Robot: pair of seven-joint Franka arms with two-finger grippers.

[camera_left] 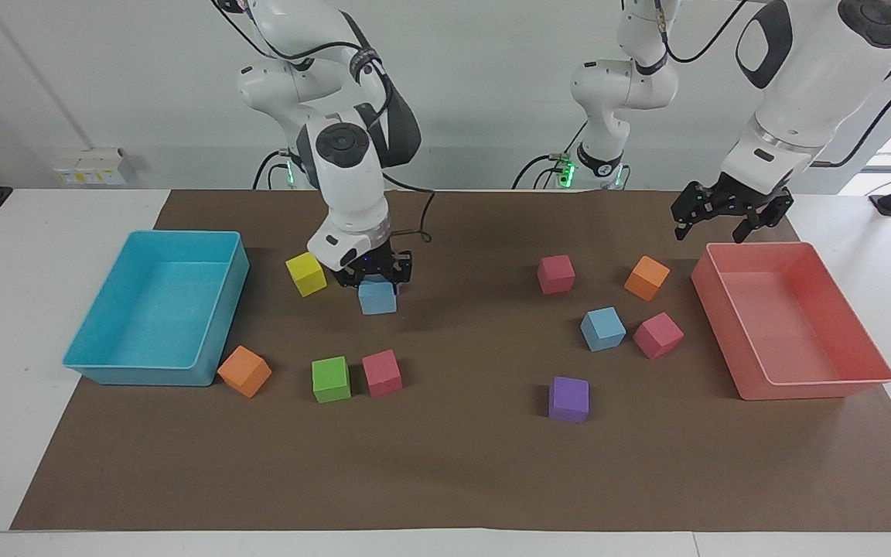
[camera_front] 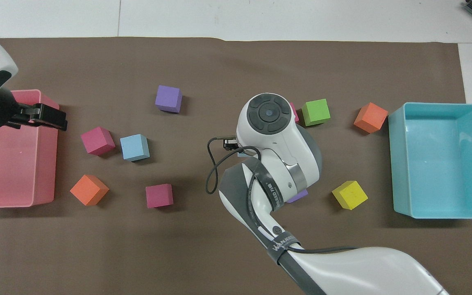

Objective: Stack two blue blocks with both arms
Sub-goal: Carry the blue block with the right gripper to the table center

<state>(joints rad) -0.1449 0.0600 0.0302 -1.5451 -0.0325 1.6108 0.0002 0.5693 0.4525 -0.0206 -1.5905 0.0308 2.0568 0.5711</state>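
Blue block (camera_left: 377, 298), first of two: clamped between the fingers of the right pincer (camera_left: 374, 280), carried low over the brown mat (camera_left: 445, 464) at mid-desk, presumably in transit toward its partner so the stack can be built there. Blue block (camera_left: 602, 328), second of two: resting on the mat toward the left arm's end of the desk, just beside a pink cube (camera_left: 657, 335), its top face clear and so apparently the base of the stack. Left pincer (camera_left: 730, 215): fingers spread, gripping nothing, hanging over the pink tray's (camera_left: 817, 387) edge facing mid-desk; this arm waits, probably kept clear of the carrying path. Turquoise tray (camera_left: 144, 370): at the right arm's end of the desk. Remaining cubes, loose on the mat: yellow (camera_left: 305, 274) near the carried block; orange (camera_left: 244, 371), green (camera_left: 331, 379) and pink (camera_left: 382, 373) toward the desk edge away from the robots; purple (camera_left: 568, 399), pink (camera_left: 555, 274) and orange (camera_left: 646, 278) around the waiting block.
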